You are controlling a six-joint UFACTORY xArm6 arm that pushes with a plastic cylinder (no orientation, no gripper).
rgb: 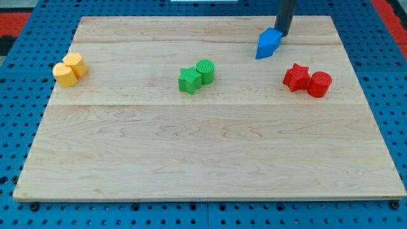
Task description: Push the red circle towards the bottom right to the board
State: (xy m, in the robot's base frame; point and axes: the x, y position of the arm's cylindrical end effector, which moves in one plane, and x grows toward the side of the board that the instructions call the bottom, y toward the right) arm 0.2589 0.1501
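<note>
The red circle point(319, 84) sits touching the red star point(296, 77), on the star's right. Up and left of the star, the arm's tip point(282, 33) presses the blue block point(268, 43). It is a bare rod, nothing to open or close.

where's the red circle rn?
The red circle sits on the view's right of the board, touching the red star on its left, below and right of the blue block and my tip.
</note>
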